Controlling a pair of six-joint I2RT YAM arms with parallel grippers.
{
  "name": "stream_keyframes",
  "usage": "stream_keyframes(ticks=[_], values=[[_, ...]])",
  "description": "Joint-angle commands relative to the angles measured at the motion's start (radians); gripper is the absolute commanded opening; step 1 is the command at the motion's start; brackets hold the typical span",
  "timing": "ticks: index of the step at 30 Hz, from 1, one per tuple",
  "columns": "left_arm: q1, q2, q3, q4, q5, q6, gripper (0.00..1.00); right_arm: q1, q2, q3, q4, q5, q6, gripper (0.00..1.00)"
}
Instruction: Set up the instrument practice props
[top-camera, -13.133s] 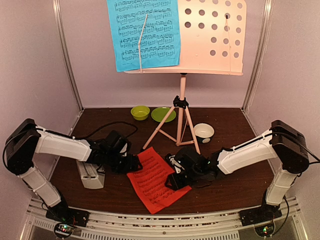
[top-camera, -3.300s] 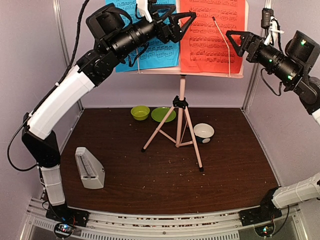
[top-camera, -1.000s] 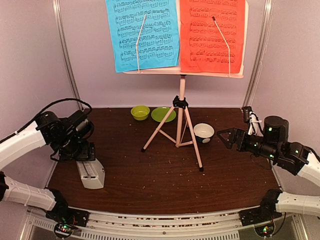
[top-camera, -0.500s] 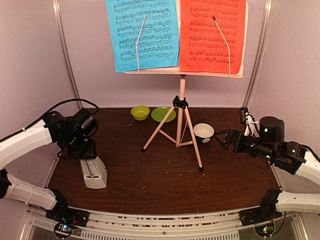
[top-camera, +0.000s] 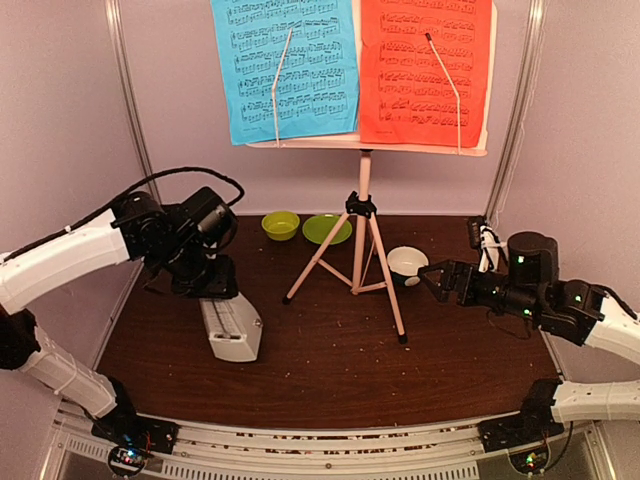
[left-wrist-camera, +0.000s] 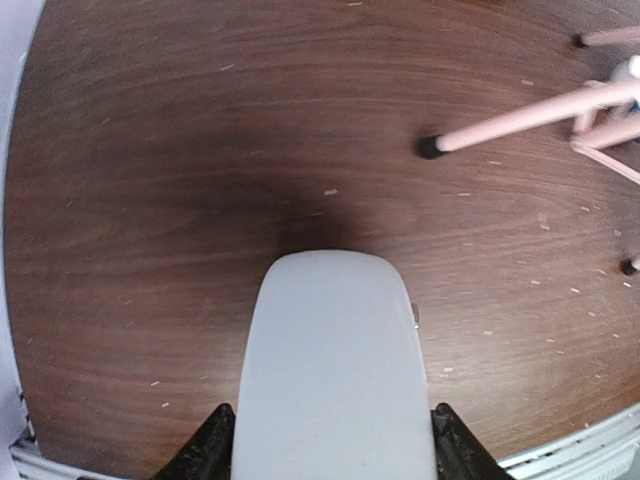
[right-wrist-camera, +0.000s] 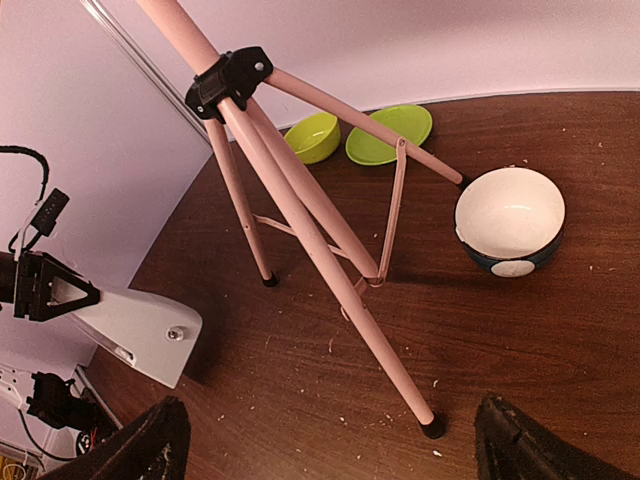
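Near left of the counter (top-camera: 330, 385): white pyramid metronome (top-camera: 232, 332), tilted, not upright. The left claw (left-wrist-camera: 333, 450) is clamped on it. In the wrist view a dark finger presses each side, w/ the white body filling the gap. Can't tell if its far end touches the wood or hangs just above; there's a dark shadow right under it.

Right side, a bit farther back: the right claw (top-camera: 437, 278) has its jaws wide apart w/ nothing btwn them. It hangs above the counter, pointing left toward the tripod.

Ctr: pale pink music stand (top-camera: 365, 190), its three legs spread on the counter, w/ a black collar where they meet the pole. The metronome sits left of the legs, apart from them. A small white bowl (top-camera: 407, 264) stands upright just beside the foot of a right-hand leg.

Far edge, by the back wall and behind the tripod: green bowl (top-camera: 280, 224) on the left, green plate (top-camera: 325, 228) just beside it on the right.

Up top, on the stand's desk: blue page (top-camera: 285, 70) left and red page (top-camera: 425, 70) right, side by side. Both show printed notes and each has a thin retaining wire across it.
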Motion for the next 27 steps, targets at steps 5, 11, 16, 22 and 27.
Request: stream_keyframes(ticks=[5, 11, 16, 22, 27], values=[[-0.132, 0.204, 0.222, 0.105, 0.049, 0.056, 0.27, 0.029, -0.010, 0.038, -0.010, 0.003, -0.017, 1.00], [-0.160, 0.291, 0.285, 0.113, 0.062, 0.046, 0.27, 0.058, -0.037, 0.040, -0.051, 0.009, -0.020, 1.00], [-0.210, 0.326, 0.276, 0.119, 0.033, -0.033, 0.27, 0.082, -0.058, 0.019, -0.060, 0.008, -0.007, 1.00], [-0.246, 0.371, 0.316, 0.107, 0.000, -0.066, 0.37, 0.118, -0.065, 0.014, -0.081, 0.021, 0.006, 1.00], [-0.248, 0.373, 0.304, 0.115, 0.027, -0.064, 0.65, 0.153, -0.082, 0.024, -0.118, 0.087, 0.019, 1.00]])
